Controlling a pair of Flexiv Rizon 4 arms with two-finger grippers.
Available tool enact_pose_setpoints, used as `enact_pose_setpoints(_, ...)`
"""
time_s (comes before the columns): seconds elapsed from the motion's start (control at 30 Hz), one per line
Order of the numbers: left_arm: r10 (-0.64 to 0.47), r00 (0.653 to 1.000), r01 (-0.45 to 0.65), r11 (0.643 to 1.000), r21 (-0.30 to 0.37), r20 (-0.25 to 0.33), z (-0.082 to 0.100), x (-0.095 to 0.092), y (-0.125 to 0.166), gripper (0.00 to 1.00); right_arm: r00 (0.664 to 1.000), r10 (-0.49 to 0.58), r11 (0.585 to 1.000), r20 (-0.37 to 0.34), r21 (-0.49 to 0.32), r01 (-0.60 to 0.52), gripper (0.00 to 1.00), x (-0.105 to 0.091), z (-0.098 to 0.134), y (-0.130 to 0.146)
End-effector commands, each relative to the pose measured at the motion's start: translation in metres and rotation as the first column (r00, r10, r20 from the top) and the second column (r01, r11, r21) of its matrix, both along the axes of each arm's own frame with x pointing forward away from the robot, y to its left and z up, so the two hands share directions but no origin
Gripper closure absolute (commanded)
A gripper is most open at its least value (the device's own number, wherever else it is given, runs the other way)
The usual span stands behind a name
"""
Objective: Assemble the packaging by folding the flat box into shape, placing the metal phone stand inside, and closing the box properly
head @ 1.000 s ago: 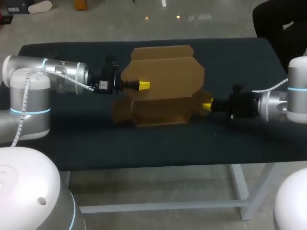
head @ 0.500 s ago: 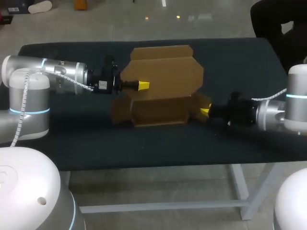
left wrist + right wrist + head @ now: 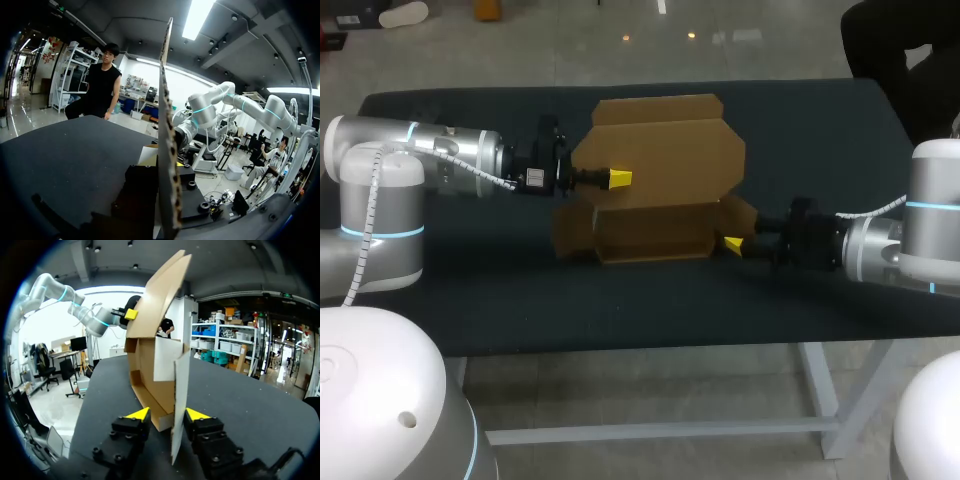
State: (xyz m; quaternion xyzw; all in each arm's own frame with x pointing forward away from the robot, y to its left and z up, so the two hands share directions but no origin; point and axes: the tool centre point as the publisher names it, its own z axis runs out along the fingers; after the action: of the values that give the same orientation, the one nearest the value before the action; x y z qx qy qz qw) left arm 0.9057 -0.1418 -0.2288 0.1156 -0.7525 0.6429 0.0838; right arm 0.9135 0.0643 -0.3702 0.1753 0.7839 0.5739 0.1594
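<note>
While the box [image 3: 650, 232] lies lengthwise left-to-right with its lid [image 3: 665, 155] raised, my right end effector [image 3: 732, 243] stands apart around the right flap [image 3: 180, 390]; my left end effector [image 3: 619, 178] is gripping the lid.

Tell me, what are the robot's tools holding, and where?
The left tool pinches the cardboard box by its raised lid's edge. The right tool holds nothing; a side flap sits between its open jaws.

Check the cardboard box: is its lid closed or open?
Open. The lid stands raised above the tray, held by the left hand; the right wrist view shows the tray's inside uncovered.
</note>
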Motion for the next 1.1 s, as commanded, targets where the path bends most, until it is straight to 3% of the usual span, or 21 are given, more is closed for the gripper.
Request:
enact_pose_setpoints(0.03, -0.003, 1.000, 0.003, 1.000, -0.001, -0.001, -0.003, 0.000, -0.001, 1.00, 1.000, -0.012, 1.000, 0.008, 0.007, 0.012, 0.55, -0.006, -0.003, 0.008)
enact_pose_setpoints(0.57, -0.003, 1.000, 0.003, 1.000, -0.001, -0.001, -0.003, 0.000, -0.001, 1.00, 1.000, 0.004, 1.000, -0.006, 0.002, -0.004, 0.56, -0.023, -0.008, 0.036)
enact_pose_setpoints(1.1, -0.003, 1.000, 0.003, 1.000, -0.001, -0.001, -0.003, 0.000, -0.001, 1.00, 0.997, -0.067, 0.998, -0.039, 0.017, 0.068, 0.56, -0.039, -0.008, 0.034)
